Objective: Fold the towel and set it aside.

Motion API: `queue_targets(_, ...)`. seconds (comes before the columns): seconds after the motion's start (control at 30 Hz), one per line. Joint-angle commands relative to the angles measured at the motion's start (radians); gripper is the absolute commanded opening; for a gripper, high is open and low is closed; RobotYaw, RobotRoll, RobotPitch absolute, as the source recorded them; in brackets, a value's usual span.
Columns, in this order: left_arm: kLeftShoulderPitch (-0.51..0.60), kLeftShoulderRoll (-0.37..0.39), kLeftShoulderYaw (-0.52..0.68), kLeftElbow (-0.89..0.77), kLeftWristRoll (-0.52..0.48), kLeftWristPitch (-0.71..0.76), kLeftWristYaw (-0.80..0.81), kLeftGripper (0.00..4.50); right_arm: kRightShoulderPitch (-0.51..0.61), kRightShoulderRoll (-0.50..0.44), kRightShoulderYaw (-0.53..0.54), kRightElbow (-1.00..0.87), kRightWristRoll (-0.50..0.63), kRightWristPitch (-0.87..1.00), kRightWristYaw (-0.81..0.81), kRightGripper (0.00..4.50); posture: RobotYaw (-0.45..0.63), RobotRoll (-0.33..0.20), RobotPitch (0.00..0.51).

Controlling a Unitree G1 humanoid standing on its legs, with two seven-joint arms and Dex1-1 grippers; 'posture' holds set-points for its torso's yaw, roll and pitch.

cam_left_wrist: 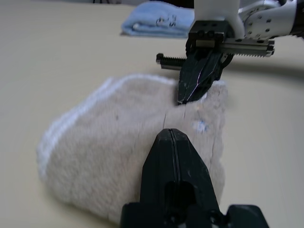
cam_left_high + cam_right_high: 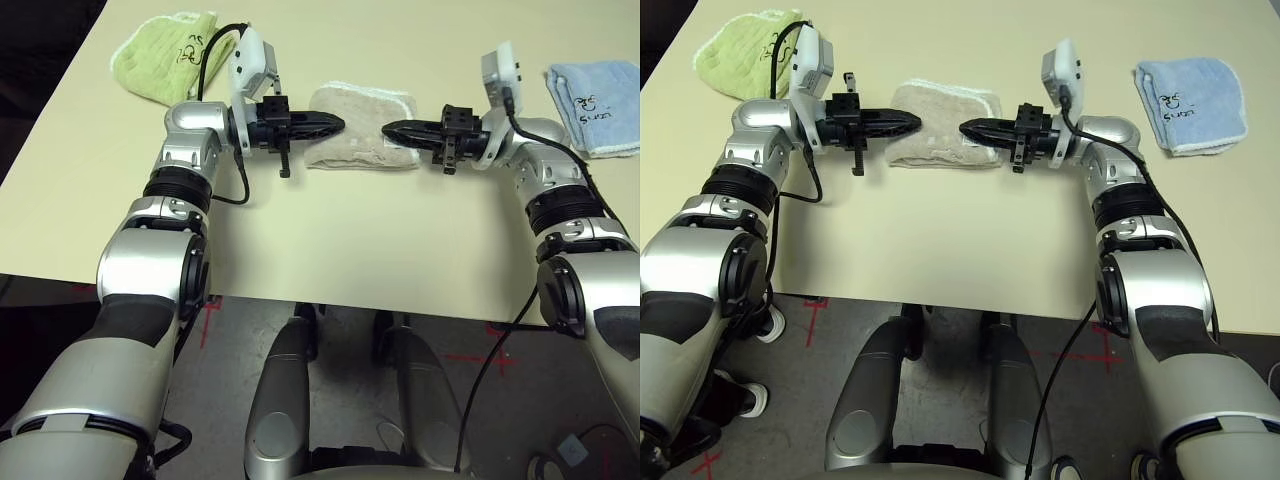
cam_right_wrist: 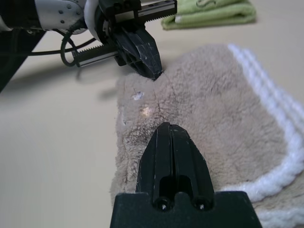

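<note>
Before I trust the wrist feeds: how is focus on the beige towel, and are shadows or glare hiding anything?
Left wrist view: the towel is soft, the left gripper blurred, the right gripper sharper. Right wrist view: the pile reads clearly; the left gripper throws a faint shadow on the table. Head views: even light, no glare; only small shadows under the arms.

Both forearms angled inward, left end effector (image 2: 335, 123) and right end effector (image 2: 392, 129) closed, tips facing.

Cream table (image 2: 330, 250), grey floor (image 2: 470, 350) with red tape crosses (image 2: 497, 358)
</note>
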Motion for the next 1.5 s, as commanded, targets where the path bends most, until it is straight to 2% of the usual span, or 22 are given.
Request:
queue_targets(0.03,0.030,-0.012,-0.027,0.027,0.051,-0.012,0.041,0.03,0.018,-0.004,0.027,0.053,-0.057,-0.025,-0.039,0.00,0.13,0.000,0.352)
queue_targets(0.17,0.038,-0.006,-0.047,0.048,0.098,-0.021,0.104,0.03,0.010,-0.016,0.032,0.100,-0.094,-0.051,-0.109,0.00,0.13,0.000,0.354)
queue_targets(0.43,0.019,0.021,-0.068,0.072,0.164,-0.051,0.194,0.03,-0.008,-0.036,-0.026,0.099,-0.041,-0.053,-0.082,0.00,0.12,0.000,0.355)
queue_targets(0.53,-0.010,0.030,-0.040,0.067,0.140,-0.055,0.180,0.03,-0.029,-0.042,-0.084,0.079,0.020,-0.033,-0.053,0.00,0.11,0.000,0.357)
queue_targets(0.63,-0.069,0.000,0.072,0.047,0.021,-0.019,0.184,0.03,-0.079,-0.012,-0.159,0.068,0.078,-0.017,-0.156,0.00,0.10,0.000,0.354)
queue_targets(0.7,-0.089,-0.016,0.113,0.043,-0.009,0.001,0.212,0.03,-0.088,0.002,-0.153,0.071,0.056,-0.031,-0.206,0.00,0.10,0.000,0.354)
queue_targets(0.8,-0.099,-0.037,0.122,0.049,0.002,0.015,0.272,0.03,-0.098,0.038,-0.122,0.096,0.008,-0.019,-0.307,0.00,0.11,0.000,0.353)
queue_targets(0.93,-0.083,-0.057,0.096,0.054,0.034,0.023,0.302,0.03,-0.103,0.074,-0.094,0.129,-0.046,-0.038,-0.410,0.00,0.13,0.000,0.357)
queue_targets(1.2,-0.031,-0.065,0.049,0.048,0.075,0.020,0.286,0.03,-0.086,0.099,-0.079,0.158,-0.086,-0.034,-0.496,0.00,0.13,0.000,0.360)
queue_targets(1.33,0.024,-0.107,0.052,0.059,0.091,0.043,0.480,0.03,-0.058,0.112,-0.087,0.161,-0.081,-0.035,-0.512,0.00,0.13,0.000,0.362)
queue_targets(1.5,0.019,-0.114,0.056,0.074,0.117,0.051,0.690,0.03,-0.051,0.115,-0.087,0.158,-0.084,-0.038,-0.512,0.00,0.13,0.000,0.363)
